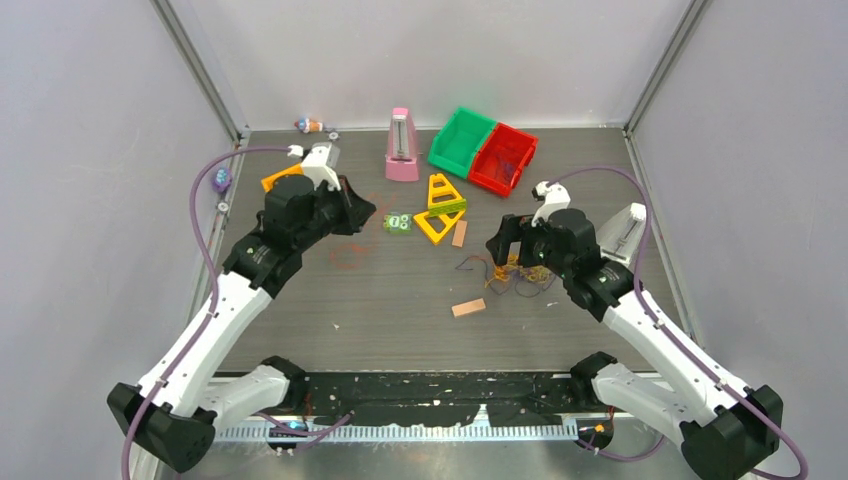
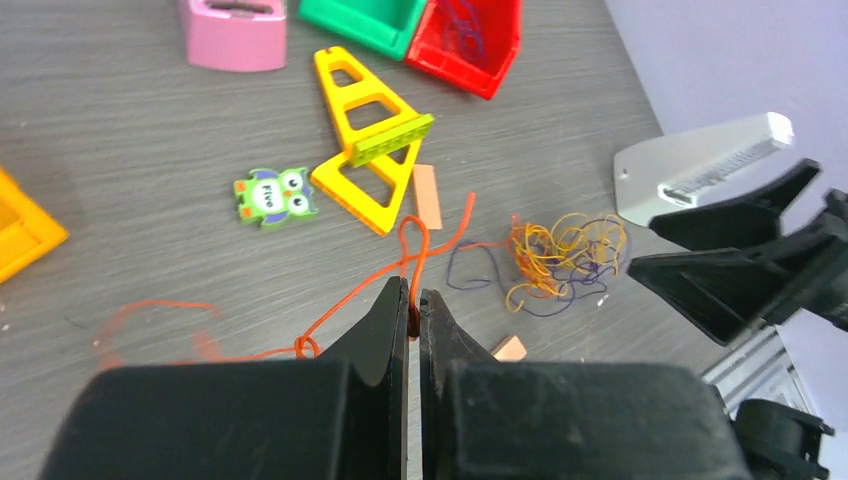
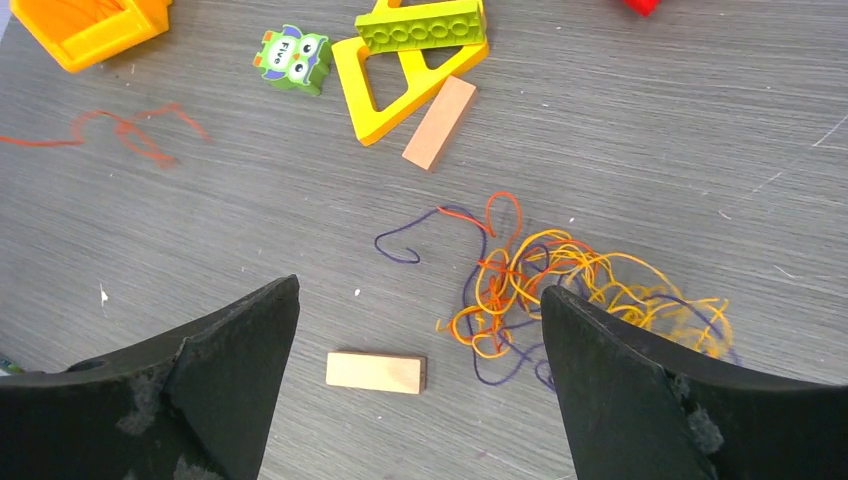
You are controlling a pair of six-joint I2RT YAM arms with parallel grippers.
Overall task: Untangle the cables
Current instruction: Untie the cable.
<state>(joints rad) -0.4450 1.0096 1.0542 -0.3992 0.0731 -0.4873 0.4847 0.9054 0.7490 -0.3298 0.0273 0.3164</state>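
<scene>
Pinching one orange-red cable (image 2: 307,346), the left gripper (image 2: 412,300) had its jaws clamped tight, while the right gripper (image 3: 420,290) hung with jaws spread wide over the multicoloured tangle (image 3: 540,285) on the worktop (image 3: 650,130).

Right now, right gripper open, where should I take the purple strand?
Probably the purple strand at its hooked free end, left of the tangle: it lies flat on bare table, clear of the yellow loops. Bring the right gripper straight down, jaws across it.

cables (image 3: 560,290): yellow, orange and purple tangle — loose heap lying flat on surface (image 3: 650,150) | orange-red strand (image 2: 420,250) — separate, pinched in left hand (image 2: 413,305)
</scene>
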